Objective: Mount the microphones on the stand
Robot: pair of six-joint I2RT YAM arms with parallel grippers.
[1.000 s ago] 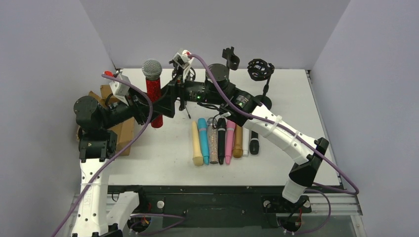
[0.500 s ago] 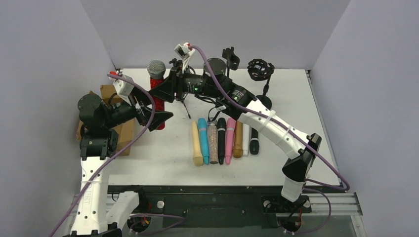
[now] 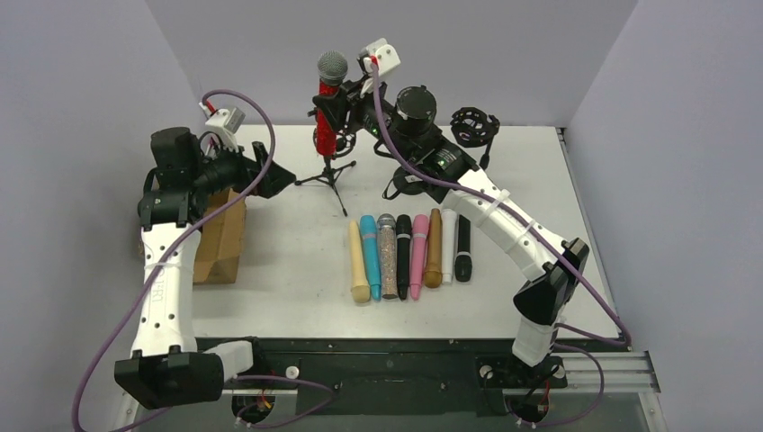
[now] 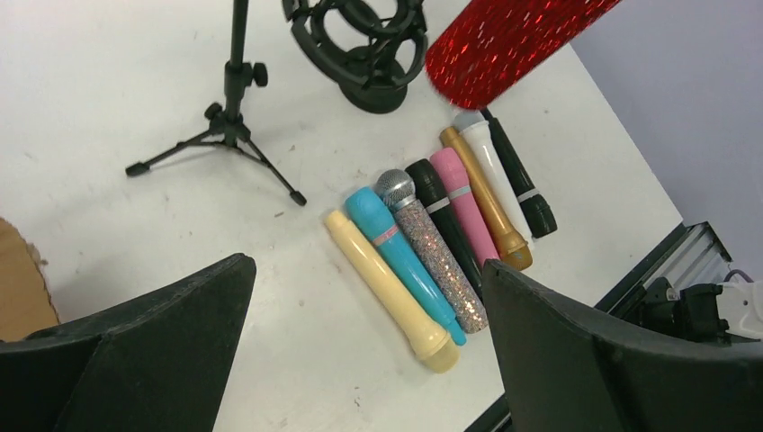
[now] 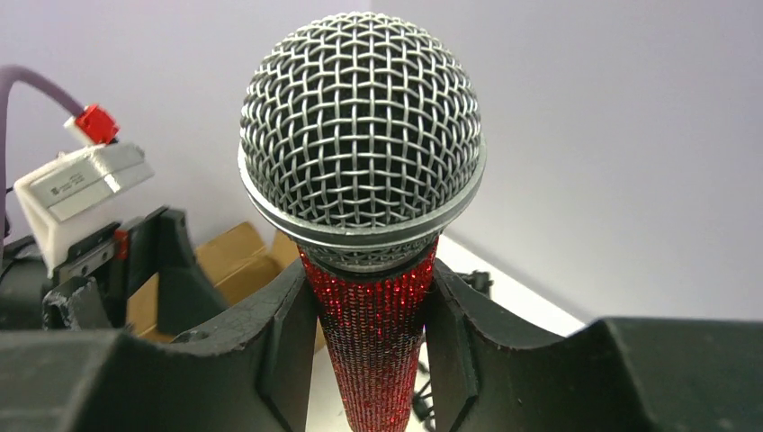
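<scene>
Right wrist view: the right pincer is clamped on the sparkly barrel of the red microphone. One finger presses each side just under the grey mesh head, which stands upright above them.

In the top external view that microphone is held high near the far edge of the counter, at about 12 o'clock of the tripod stand. The left wrist view shows its red lower end in the air, clear of the tripod's pole. At 3 o'clock of the raised microphone stands a shock-mount stand.

The left pincer is spread wide with nothing between its fingers, at 9 o'clock of the tripod stand and apart from it. At its 7 o'clock a cardboard box sits by the counter's left edge.

At 5 o'clock of the tripod stand, eight microphones lie flat side by side. From left to right they are:
- cream microphone
- teal microphone
- glittery microphone
- black microphone
- pink microphone
- golden-brown microphone
- white microphone
- second black microphone
</scene>
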